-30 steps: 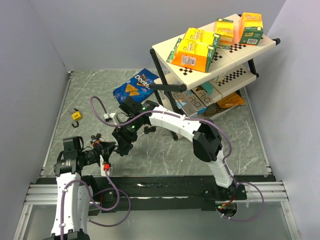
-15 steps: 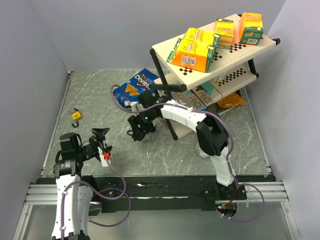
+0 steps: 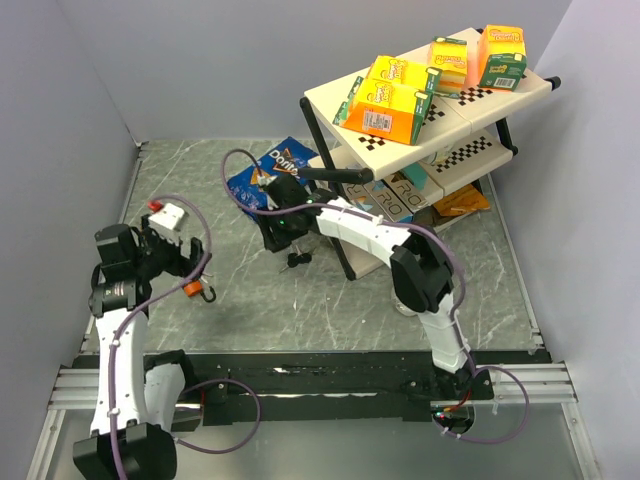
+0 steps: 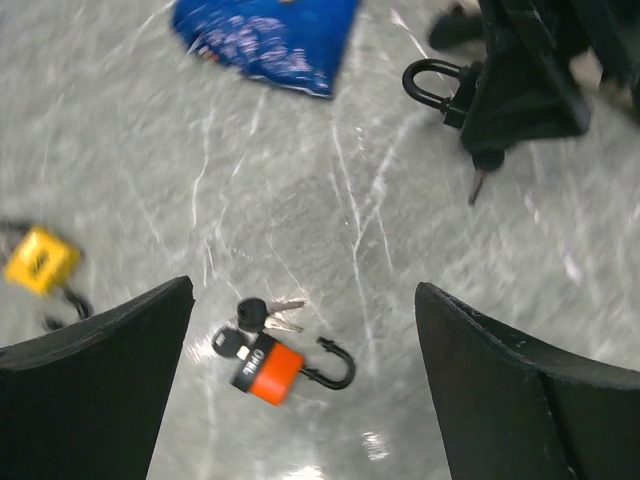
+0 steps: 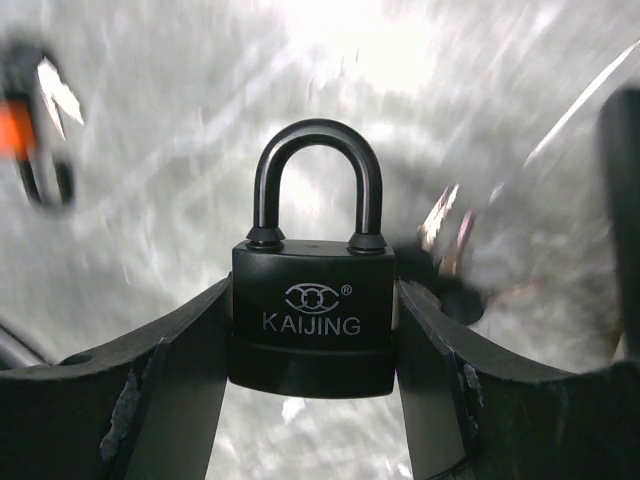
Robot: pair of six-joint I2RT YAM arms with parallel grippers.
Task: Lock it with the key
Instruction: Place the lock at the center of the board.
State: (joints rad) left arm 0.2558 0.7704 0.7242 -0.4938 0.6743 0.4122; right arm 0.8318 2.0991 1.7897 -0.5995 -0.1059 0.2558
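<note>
Padlock [image 5: 312, 335], black metal, U-shackle | pinched by right gripper [image 5: 312, 300] | left gripper [image 4: 305, 305] spread above orange lock [image 4: 268, 368]

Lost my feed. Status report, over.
Left gripper open, empty. Right gripper clamped on black padlock. Orange padlock, shackle open, lies under left gripper. Nothing blocking.

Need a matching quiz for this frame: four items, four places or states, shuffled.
Items:
1. black padlock
2. orange padlock
3. yellow padlock
4. Doritos bag

Places or states:
a. blue, lying flat on the table
b. clamped between the fingers of the right gripper
c. on the table under the open left gripper, keys at its body
d. on the table at the left edge of the left wrist view, blurred

Pairs: 1-b, 2-c, 3-d, 4-a
</note>
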